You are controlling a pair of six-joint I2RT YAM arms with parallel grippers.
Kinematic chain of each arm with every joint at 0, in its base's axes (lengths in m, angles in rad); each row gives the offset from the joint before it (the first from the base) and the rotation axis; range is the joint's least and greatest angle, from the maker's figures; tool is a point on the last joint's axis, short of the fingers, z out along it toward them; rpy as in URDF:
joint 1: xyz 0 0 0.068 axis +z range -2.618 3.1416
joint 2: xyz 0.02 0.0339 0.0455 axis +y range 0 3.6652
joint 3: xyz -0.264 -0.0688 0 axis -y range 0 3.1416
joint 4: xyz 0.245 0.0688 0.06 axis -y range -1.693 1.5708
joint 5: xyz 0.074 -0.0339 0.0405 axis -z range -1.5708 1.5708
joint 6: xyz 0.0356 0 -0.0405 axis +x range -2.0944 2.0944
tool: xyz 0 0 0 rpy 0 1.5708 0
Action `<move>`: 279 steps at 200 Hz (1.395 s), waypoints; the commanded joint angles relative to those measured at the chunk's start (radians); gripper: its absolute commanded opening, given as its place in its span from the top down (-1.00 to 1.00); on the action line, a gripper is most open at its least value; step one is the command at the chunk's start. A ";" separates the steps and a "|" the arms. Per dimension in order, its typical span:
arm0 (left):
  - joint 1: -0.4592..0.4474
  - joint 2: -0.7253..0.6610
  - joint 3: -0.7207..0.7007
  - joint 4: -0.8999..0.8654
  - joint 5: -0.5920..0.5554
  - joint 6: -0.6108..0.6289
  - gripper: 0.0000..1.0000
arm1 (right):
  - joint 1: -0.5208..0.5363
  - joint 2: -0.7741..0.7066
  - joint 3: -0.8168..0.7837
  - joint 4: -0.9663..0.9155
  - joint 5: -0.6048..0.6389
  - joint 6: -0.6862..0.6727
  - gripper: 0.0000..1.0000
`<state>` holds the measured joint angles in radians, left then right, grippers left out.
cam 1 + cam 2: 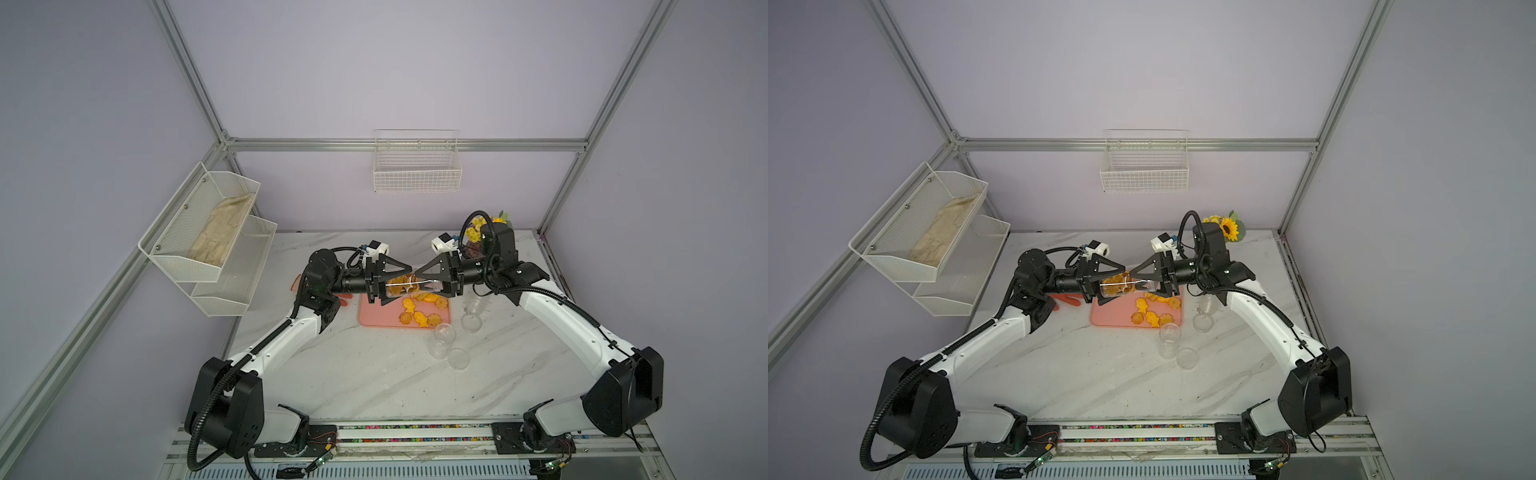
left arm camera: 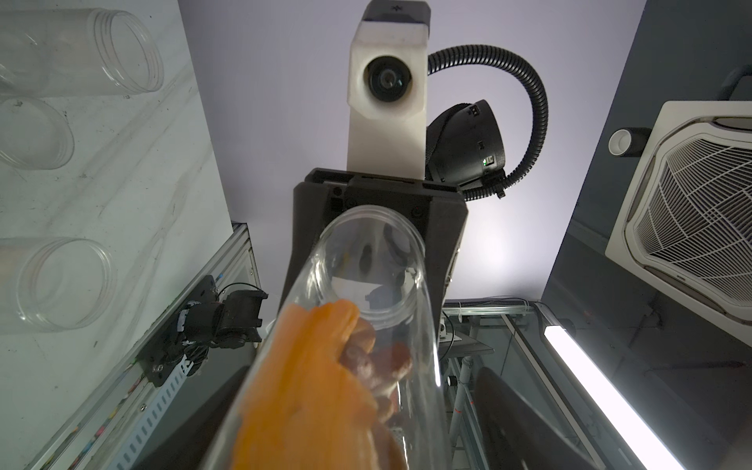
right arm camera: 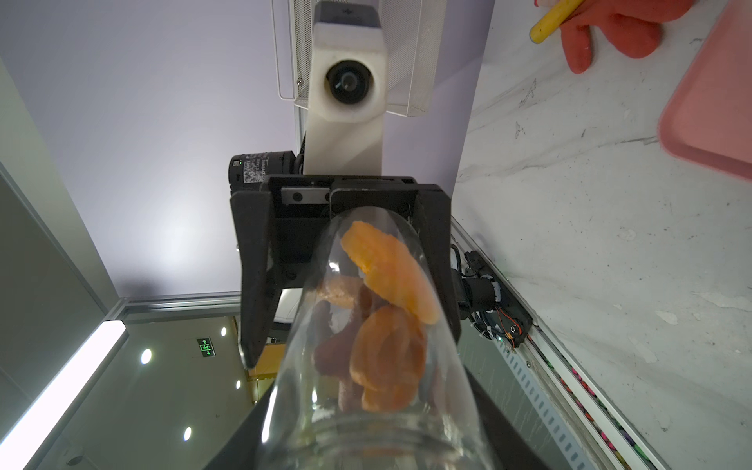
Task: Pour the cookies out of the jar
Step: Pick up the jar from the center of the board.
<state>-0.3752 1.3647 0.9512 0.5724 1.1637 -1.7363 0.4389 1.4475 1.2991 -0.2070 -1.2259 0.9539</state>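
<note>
Half the cookies (image 1: 420, 319) are lying on the tray (image 1: 378, 316); left hand (image 1: 401, 284) and right hand (image 1: 426, 284) are clamping the part-full jar (image 1: 411, 286).

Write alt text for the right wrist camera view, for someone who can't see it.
A clear jar extends away from the camera, orange cookies piled inside, its far end between the fingers of the left pincer. Also in view are the marble table and a corner of a pink tray.
</note>
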 commanded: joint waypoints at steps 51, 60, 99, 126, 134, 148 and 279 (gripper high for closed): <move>0.030 -0.059 0.017 0.131 -0.028 -0.024 -0.54 | 0.002 -0.014 -0.035 -0.066 0.121 -0.023 -0.12; 0.032 -0.059 0.015 0.136 -0.030 -0.028 -0.52 | 0.001 -0.016 -0.038 -0.066 0.126 -0.023 -0.12; 0.032 -0.061 0.009 0.145 -0.035 -0.036 -0.44 | 0.002 -0.019 -0.047 -0.066 0.142 -0.023 -0.12; 0.032 -0.061 0.006 0.158 -0.041 -0.043 -0.41 | 0.001 -0.018 -0.053 -0.069 0.163 -0.024 -0.17; 0.032 -0.061 0.002 0.159 -0.041 -0.043 -0.41 | 0.002 -0.018 -0.054 -0.064 0.169 -0.020 -0.20; 0.032 -0.059 -0.001 0.164 -0.041 -0.045 -0.38 | 0.001 -0.017 -0.057 -0.054 0.174 -0.012 -0.23; 0.063 -0.029 -0.007 0.195 -0.025 -0.054 -0.27 | 0.002 0.004 -0.031 -0.043 0.150 -0.002 -0.42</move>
<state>-0.3397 1.3731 0.9497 0.5892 1.1431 -1.7729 0.4473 1.4197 1.2850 -0.1677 -1.1362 0.9531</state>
